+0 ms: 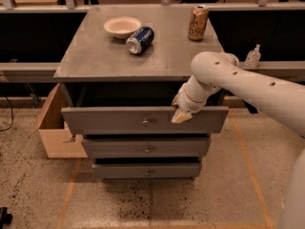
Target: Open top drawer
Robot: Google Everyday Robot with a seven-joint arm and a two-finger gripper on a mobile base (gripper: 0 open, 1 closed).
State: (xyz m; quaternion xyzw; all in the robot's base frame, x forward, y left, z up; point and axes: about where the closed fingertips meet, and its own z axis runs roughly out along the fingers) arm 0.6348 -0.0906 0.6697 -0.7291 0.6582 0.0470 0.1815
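The top drawer [105, 120] is the widest grey drawer, with a small round knob [145, 122] at its centre. It stands a little out from the cabinet, with a dark gap above its front panel. My gripper [181, 114] is at the top edge of that panel, right of the knob, and its pale tip rests against the front. My white arm [248, 87] reaches in from the right.
Two narrower grey drawers, middle [119, 147] and bottom [119, 171], sit below. On the cabinet top [95, 56] are a white bowl [122, 26], a blue can [140, 40] on its side and an upright brown can [198, 23]. A cardboard box [55, 128] stands at the left and a small bottle [252, 56] on the right ledge.
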